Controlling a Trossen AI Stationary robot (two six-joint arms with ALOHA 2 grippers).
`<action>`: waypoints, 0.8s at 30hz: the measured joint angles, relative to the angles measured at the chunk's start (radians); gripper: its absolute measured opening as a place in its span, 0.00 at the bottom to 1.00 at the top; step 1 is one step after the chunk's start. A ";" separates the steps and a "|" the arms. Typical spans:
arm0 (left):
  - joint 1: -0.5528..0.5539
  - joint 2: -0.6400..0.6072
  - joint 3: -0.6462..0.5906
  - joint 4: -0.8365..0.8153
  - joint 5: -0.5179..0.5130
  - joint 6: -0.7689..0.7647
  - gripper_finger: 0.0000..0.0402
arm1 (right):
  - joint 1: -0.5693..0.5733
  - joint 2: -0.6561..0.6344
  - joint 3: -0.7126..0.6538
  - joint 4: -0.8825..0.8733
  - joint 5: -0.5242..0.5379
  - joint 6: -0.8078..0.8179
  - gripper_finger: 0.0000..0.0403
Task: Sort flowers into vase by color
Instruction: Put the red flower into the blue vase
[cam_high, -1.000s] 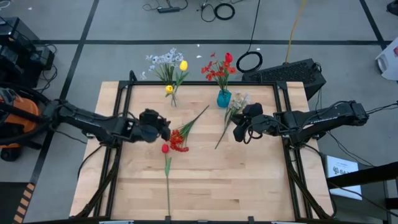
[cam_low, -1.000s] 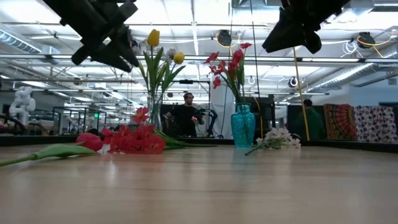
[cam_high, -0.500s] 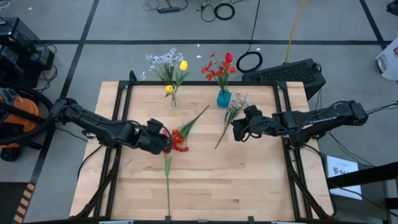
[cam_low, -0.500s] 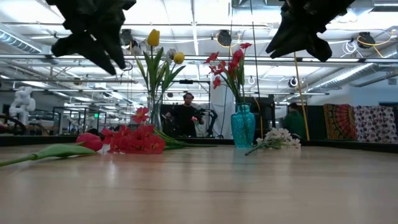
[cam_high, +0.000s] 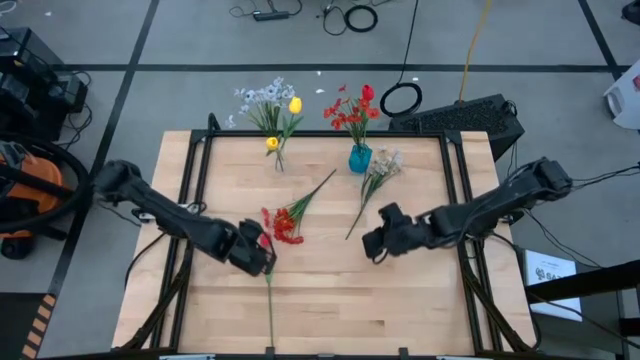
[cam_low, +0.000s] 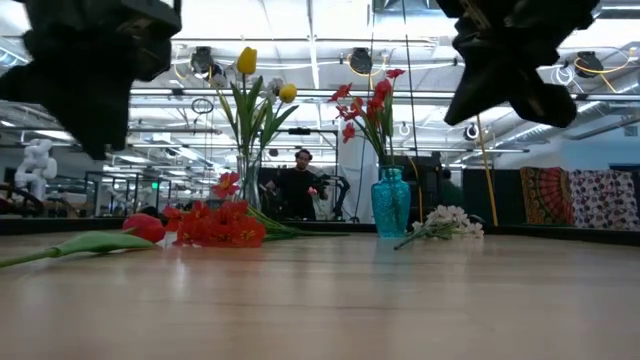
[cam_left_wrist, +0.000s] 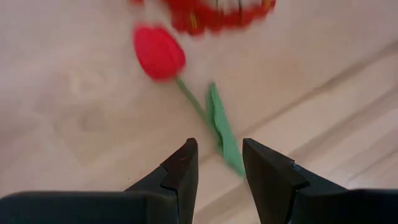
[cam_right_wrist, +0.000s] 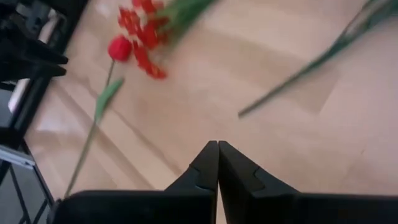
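Near the tabletop's middle, the left gripper (cam_left_wrist: 219, 163) reaches over the red tulip's (cam_left_wrist: 159, 51) stem, fingers parted, holding nothing; the right gripper (cam_right_wrist: 217, 163), beside it, is closed and empty.

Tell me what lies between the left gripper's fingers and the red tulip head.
In the left wrist view, between the left gripper and the red tulip head lie only that tulip's own green stem and leaf on bare wood.

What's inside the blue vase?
The blue vase holds red flowers, a tulip and small blossoms, standing upright. Their lower stems are hidden by the coloured glass, so water cannot be told.
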 joint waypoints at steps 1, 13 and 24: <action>-0.012 0.021 0.000 0.017 0.006 -0.007 0.33 | 0.013 0.013 0.000 0.002 0.000 0.023 0.00; -0.036 0.224 0.000 0.157 0.082 -0.032 0.33 | 0.078 0.049 0.000 0.042 0.012 0.103 0.00; -0.035 0.298 -0.001 0.212 0.100 -0.028 0.22 | 0.078 0.049 -0.001 0.050 0.013 0.069 0.00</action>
